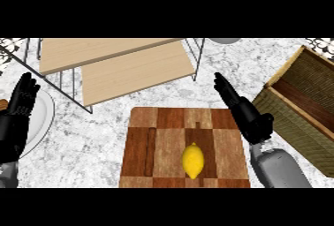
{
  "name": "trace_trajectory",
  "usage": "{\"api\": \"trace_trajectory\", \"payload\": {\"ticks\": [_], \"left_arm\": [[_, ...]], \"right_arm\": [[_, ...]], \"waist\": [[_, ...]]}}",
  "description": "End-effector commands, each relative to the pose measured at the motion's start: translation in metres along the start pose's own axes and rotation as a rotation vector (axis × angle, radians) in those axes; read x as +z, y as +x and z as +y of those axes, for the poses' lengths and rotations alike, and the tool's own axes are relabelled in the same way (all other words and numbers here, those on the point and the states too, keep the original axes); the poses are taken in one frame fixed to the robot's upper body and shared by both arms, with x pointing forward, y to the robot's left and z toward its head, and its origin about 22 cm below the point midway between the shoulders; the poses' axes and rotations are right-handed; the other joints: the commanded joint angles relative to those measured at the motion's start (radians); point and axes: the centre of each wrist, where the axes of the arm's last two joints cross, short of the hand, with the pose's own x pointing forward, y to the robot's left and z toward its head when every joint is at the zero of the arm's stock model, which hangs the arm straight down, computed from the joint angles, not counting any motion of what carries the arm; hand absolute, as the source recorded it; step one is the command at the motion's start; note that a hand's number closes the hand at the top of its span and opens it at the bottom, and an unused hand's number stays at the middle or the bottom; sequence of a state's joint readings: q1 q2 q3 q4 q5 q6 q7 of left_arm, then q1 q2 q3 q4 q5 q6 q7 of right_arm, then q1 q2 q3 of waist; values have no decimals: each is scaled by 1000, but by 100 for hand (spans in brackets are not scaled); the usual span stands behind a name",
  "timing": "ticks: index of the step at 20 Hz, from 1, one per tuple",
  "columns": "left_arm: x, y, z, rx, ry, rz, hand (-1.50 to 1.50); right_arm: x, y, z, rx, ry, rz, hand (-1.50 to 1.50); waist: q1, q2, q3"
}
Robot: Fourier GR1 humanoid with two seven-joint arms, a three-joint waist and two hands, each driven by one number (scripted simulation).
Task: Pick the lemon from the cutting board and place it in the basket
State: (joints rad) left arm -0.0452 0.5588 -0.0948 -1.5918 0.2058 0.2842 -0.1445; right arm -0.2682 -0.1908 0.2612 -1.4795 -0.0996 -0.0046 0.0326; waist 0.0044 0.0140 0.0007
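A yellow lemon (192, 160) lies on the checkered wooden cutting board (157, 137), near the board's front middle. The woven basket (287, 117) stands at the right, tilted, its brown inside showing. My right hand (246, 115) is open with fingers straight, just off the board's right edge, between the board and the basket, up and to the right of the lemon and apart from it. My left hand (16, 114) rests open at the left edge, fingers up, over a white plate.
A wire rack with two wooden shelves (117, 66) stands behind the board at the upper left. A white plate (44, 115) lies at the left edge. A grey round object (225, 40) peeks in at the top.
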Motion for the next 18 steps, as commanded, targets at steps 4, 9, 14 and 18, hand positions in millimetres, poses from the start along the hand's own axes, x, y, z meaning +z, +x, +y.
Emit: {"api": "trace_trajectory", "payload": {"ticks": [4,9,14,18], "left_arm": [[-11,-11,-16,-12,-62,204,0],[0,-29,-42,22,-141,362,0],[-25,-23,-45,29,-148,406,0],[-10,-28,-42,16,-139,415,0]], "right_arm": [[18,-37,-20,-299,29,-191,150],[2,11,51,-487,209,-727,150],[41,9,77,-155,-95,-708,-150],[57,5,38,254,-138,-493,-150]], "waist": [[-16,-2,4],[-35,-7,7],[-48,-18,-2],[-66,-30,-7]]}}
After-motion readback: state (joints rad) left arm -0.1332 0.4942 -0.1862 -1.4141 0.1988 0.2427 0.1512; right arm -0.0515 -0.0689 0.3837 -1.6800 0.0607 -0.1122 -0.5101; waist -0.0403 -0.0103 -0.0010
